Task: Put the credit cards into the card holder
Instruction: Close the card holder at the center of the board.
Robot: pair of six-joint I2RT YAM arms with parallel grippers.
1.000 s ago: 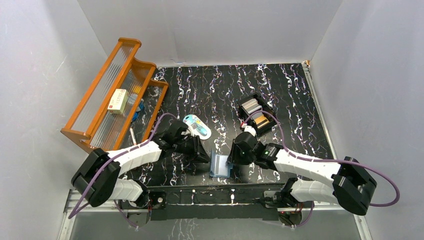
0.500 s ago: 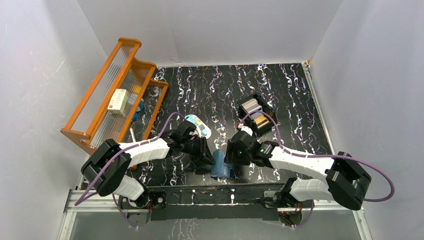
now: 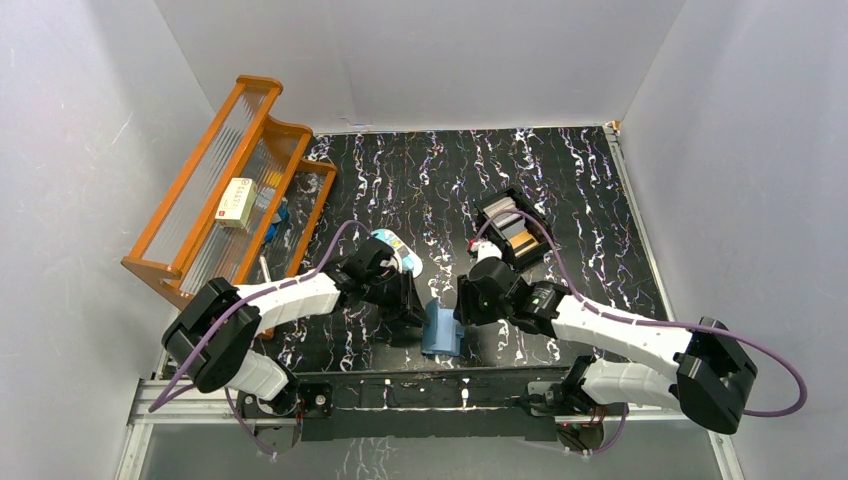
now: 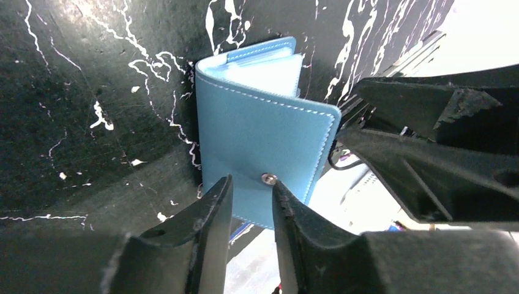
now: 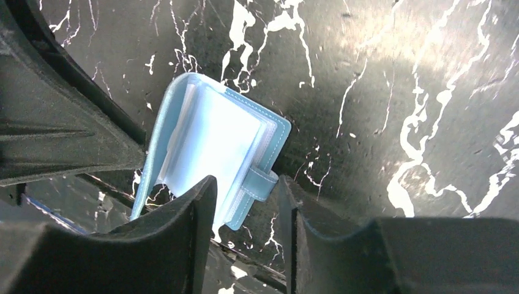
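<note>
Blue leather is filling both wrist views: the card holder point(image 3: 441, 328) is lying half open on its back at the near edge of the desk point(image 3: 420, 180), about midway along it. The left hand point(image 4: 251, 184) is meeting the outer cover by the snap stud, fingers a little apart with nothing pinched between them, so it is looking released. The right hand point(image 5: 248, 182) is straddling the clasp tab beside the clear pockets; whether it is grasping the tab I cannot tell.

The danger is lying in that near edge. A push from either side is likely to be sliding the holder off the desk, and pressure on the cover is risking folding the pockets shut.

Farther in, a light-blue oval item point(image 3: 392, 250) is sitting just beyond the left hand. The credit cards point(image 3: 503, 213) are waiting in a black box point(image 3: 538, 224) toward the right edge, well apart from the holder. Bare desk is stretching to the far edge, giving room; a wooden rack point(image 3: 225, 190) is crowding the far left corner.
</note>
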